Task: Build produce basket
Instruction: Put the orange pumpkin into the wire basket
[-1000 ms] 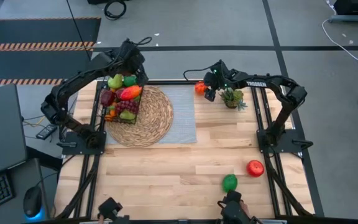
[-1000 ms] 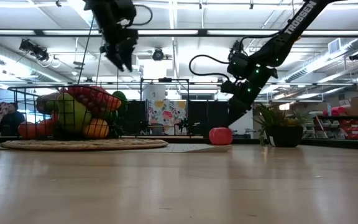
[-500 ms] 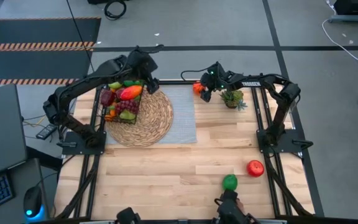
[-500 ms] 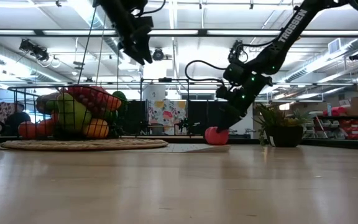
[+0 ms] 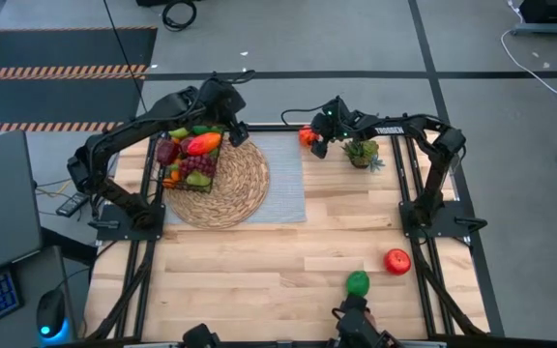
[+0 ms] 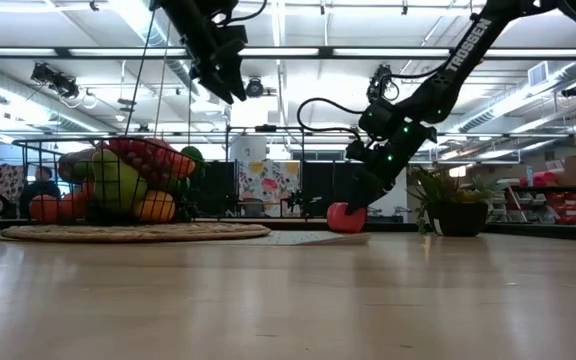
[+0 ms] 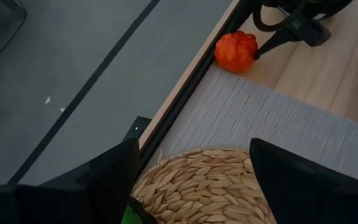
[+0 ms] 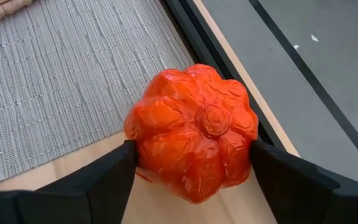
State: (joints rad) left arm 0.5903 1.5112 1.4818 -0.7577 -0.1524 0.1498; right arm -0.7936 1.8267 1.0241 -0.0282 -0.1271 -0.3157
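- Since the frames a second back, the left gripper [image 5: 230, 124] has swung from above the basket [image 5: 189, 155] toward the far rim of the round woven mat [image 5: 230, 188], and the right gripper [image 5: 314, 143] has dropped onto the orange-red ribbed fruit [image 5: 307, 136]; over the last half second neither has shifted much.
- Left side: the basket sits on the mat's left part, heaped with produce, its long axis running from the table's far edge toward the near one. The left gripper hangs above the mat's far rim with fingers spread and nothing held.
- Middle: the ribbed fruit [image 8: 192, 129] rests on bare wood at the far edge, just beside the grey placemat [image 5: 278, 179]. It is roundish, with no clear long axis; its stem dimple tilts up toward the wrist camera. The right fingers flank it, touching or nearly so; whether they have clamped I cannot tell.
- Risk: its glossy, lobed skin could squirt out of a closing pinch and roll off that edge.
- Right: potted plant [image 5: 362, 152] close by could be brushed on the lift; a green fruit [image 5: 357, 283] and red apple [image 5: 397, 261] wait near the front.
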